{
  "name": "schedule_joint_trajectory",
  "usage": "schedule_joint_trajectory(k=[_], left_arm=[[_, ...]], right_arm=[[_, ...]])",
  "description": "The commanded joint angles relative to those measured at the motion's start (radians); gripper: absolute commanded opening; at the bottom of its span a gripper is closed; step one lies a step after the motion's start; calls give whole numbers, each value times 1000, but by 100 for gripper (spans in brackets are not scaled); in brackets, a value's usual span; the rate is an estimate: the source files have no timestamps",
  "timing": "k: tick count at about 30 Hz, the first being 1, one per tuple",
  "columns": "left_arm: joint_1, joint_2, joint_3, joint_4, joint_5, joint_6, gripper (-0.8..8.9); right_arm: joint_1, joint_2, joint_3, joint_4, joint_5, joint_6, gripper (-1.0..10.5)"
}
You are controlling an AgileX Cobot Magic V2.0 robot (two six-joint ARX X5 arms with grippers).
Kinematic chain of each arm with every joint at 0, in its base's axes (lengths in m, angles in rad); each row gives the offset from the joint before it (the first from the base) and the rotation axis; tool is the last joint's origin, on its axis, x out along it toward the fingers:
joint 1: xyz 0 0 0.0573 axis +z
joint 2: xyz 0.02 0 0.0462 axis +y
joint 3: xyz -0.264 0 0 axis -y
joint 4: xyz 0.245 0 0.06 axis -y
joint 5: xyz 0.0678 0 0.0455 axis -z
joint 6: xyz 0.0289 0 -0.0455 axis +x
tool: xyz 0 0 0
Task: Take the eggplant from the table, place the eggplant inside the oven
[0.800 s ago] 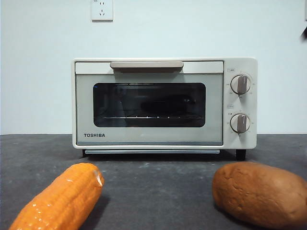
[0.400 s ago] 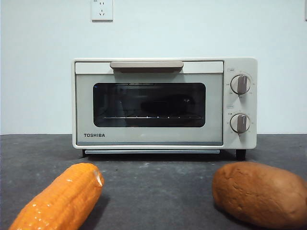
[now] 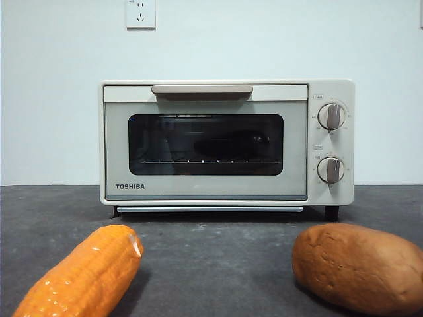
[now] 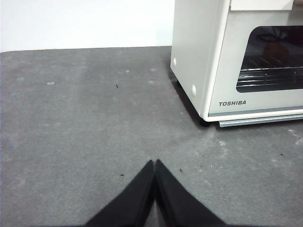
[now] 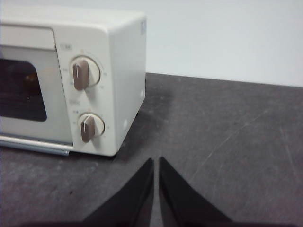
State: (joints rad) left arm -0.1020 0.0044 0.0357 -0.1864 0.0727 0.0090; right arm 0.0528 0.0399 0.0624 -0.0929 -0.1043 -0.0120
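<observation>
Oven (image 3: 205, 142) door shut; a dark oblong shape behind the glass, on the wire rack (image 3: 205, 160), appears to be the eggplant (image 3: 228, 145) (outline dim through the tinted pane). Left gripper (image 4: 155, 163) hangs low over the bare table (image 4: 85, 118) off one side of the oven, jaws pressed together, holding nothing. Right gripper (image 5: 155, 161) likewise low by the knob side, jaws nearly touching, nothing between them. Corn cob (image 3: 82, 277) and potato (image 3: 360, 264) lie in the foreground, well apart.

A plain white wall (image 3: 277, 39) fills the backdrop, evenly and softly lit. High up sits a white power socket (image 3: 141, 13), cut off by the top edge. Wall meets dark surface in one straight line.
</observation>
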Motion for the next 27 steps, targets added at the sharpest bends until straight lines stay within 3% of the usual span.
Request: schedule_joint_trajectory(k=[1,27], left_arm=[[1,-1,-14,-3,-3,5,6],[1,-1,-14,-3,-3,5,6]], right_arm=[[1,-30,-24,10,1,27,5],[3,-36,-41,48,0,26,5]])
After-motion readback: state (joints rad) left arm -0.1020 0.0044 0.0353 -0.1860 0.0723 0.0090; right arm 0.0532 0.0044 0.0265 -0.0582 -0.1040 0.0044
